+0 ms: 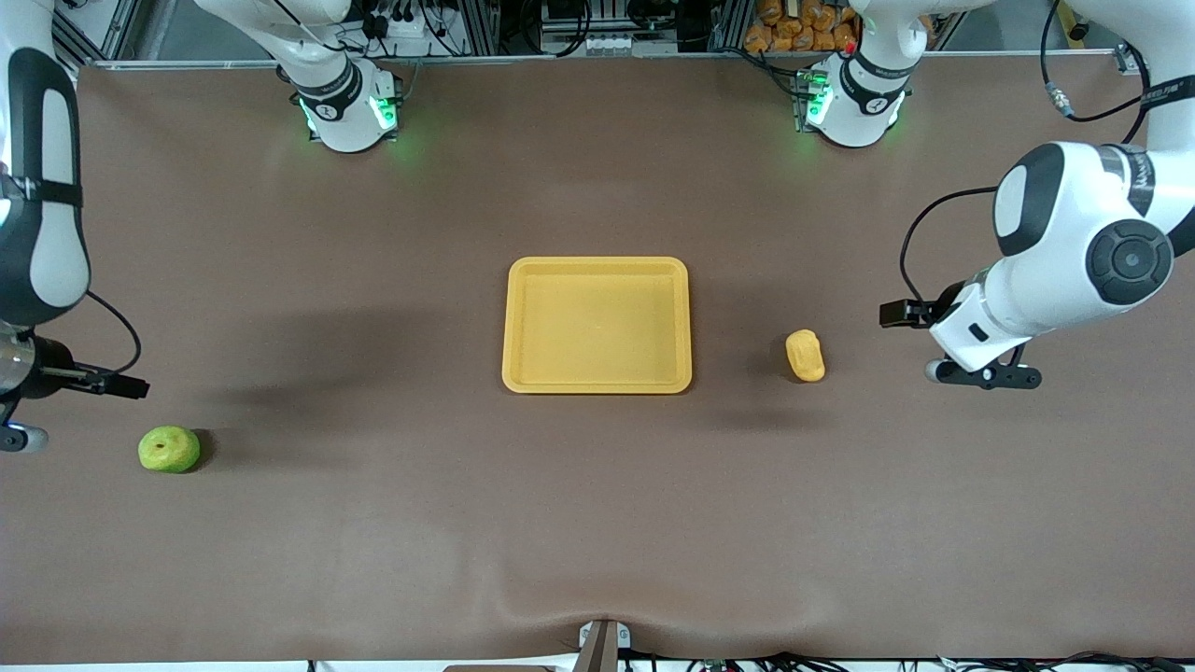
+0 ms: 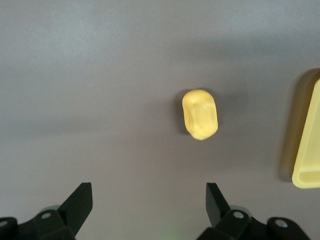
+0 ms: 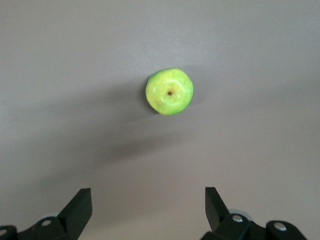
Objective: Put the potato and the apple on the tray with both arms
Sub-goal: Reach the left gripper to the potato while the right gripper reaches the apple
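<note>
My left gripper (image 2: 147, 210) hangs with its fingers (image 2: 77, 202) spread wide and nothing between them, over bare table at my left arm's end. Just ahead of those fingertips, lying flat on the brown table (image 1: 373, 523) and off-centre from the gap, is the potato (image 2: 200, 114). Past it, further out from the fingers, the rim of the tray (image 2: 306, 150) shows; in the front view the potato (image 1: 805, 356) lies near the tray (image 1: 597, 383) but clear of it.

My right gripper (image 3: 147, 210) is likewise spread to its widest and holds nothing, over table at my right arm's end. The apple (image 3: 169, 91) sits ahead of its fingertips, stem dimple up, well apart from the tray and nearer the front camera than it.

Neither fruit is picked up yet, and the tray holds nothing. I judge the risks to be these: the potato is smooth and lumpy, so a pinch across a bulge could squirt it sideways; the round apple could roll if one finger touches first; and both of my arms converging on one tray could crowd each other.
</note>
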{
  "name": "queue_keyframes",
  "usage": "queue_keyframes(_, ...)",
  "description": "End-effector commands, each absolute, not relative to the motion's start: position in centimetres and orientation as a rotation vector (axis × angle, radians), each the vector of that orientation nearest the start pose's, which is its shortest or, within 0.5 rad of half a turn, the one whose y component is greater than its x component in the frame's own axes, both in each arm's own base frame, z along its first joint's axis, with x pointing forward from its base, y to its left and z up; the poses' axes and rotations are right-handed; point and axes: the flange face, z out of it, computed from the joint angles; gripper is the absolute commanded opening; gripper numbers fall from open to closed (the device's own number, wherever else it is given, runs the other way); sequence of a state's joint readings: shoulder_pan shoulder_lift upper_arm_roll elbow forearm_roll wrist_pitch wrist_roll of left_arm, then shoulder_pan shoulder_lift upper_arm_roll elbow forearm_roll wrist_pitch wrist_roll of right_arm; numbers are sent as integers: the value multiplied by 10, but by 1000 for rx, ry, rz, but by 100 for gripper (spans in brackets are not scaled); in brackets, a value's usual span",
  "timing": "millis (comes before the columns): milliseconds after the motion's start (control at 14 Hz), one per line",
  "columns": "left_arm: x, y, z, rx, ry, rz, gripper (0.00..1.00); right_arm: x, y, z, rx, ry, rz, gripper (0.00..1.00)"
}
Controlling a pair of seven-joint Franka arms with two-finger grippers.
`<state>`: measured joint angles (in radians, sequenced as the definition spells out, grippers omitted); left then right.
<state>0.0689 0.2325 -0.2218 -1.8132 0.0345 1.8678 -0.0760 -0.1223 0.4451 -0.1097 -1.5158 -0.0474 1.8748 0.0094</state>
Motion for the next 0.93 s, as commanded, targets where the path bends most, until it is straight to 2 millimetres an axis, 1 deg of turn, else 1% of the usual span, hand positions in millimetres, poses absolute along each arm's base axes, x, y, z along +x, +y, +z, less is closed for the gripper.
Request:
queue_keyframes(0,587,-87,390,-3132,118,246,100,670,-159,381,-3205,322,131,100)
queue_keyframes(71,587,-87,386,-3135,112,244,100,672,-161,367,-3207,318,144,100)
queue_keyframes(143,587,-89,382,-3140,115,238,100,674,-168,356,-3210,328,131,100)
queue_keyframes(214,587,-89,374,-3144,114,237,100,677,-174,345,-3212,337,100,100)
queue_keyframes(286,589,-89,369,-3149,113,223,100,680,-178,336,-3217,315,84,100)
queue_keyframes(357,590,-90,360,-3154,107,221,100,681,-179,328,-3220,286,83,100)
queue_keyframes(429,591,-90,352,-3157,78,219,100,685,-181,322,-3226,265,76,100)
queue_keyframes(500,593,-90,344,-3159,62,217,100,686,-187,314,-3226,255,77,100)
queue_keyframes(571,594,-90,335,-3163,58,215,100,688,-197,307,-3222,257,81,100)
queue_keyframes(786,595,-93,315,-3172,-6,186,100,697,-202,292,-3228,200,87,100)
queue_keyframes(857,593,-98,305,-3173,-24,190,100,698,-202,287,-3230,196,78,100)
